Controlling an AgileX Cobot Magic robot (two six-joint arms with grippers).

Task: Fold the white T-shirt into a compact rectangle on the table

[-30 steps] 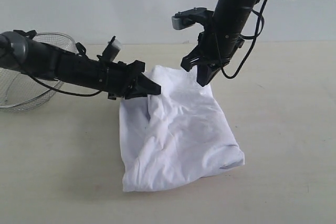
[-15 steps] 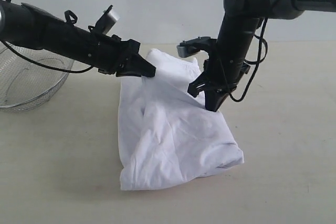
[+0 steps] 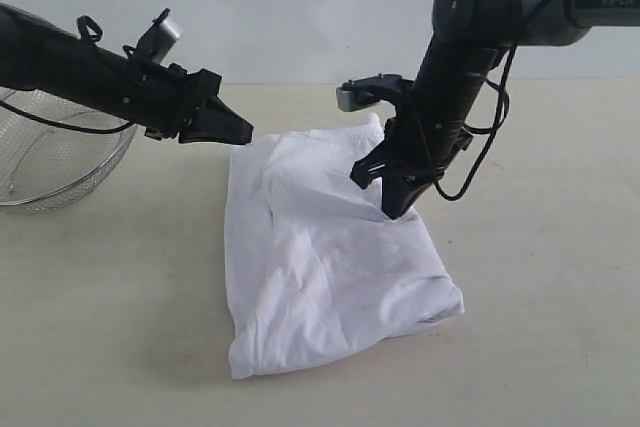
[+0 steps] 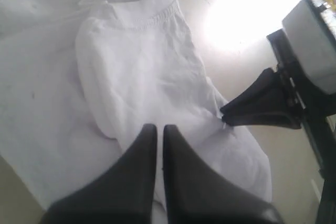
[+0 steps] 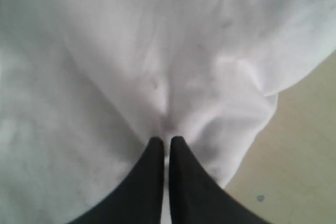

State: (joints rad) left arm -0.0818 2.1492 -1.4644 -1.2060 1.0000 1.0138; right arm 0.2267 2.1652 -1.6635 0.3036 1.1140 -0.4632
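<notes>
The white T-shirt (image 3: 320, 267) lies bunched in a rough folded block on the table (image 3: 560, 327), its lettering hidden. My right gripper (image 3: 393, 211) points down, shut, with its tips pinching the shirt's far right part; the cloth (image 5: 131, 51) puckers just ahead of the tips (image 5: 167, 140). My left gripper (image 3: 245, 134) is shut and empty. It hovers just off the shirt's far left corner, a little above the table. In the left wrist view its jaws (image 4: 159, 127) sit closed over the shirt (image 4: 131, 66), and a ribbed hem (image 4: 152, 17) shows.
A silver wire-mesh basket (image 3: 50, 167) stands at the far left, under the left arm. The right gripper's black tips (image 4: 227, 114) show in the left wrist view. Bare table (image 5: 299, 161) lies beside the shirt's edge.
The left gripper lifted up and away to the left, off the shirt, and the shirt's far edge dropped flat. The right gripper came down with the shirt still in its grip.
</notes>
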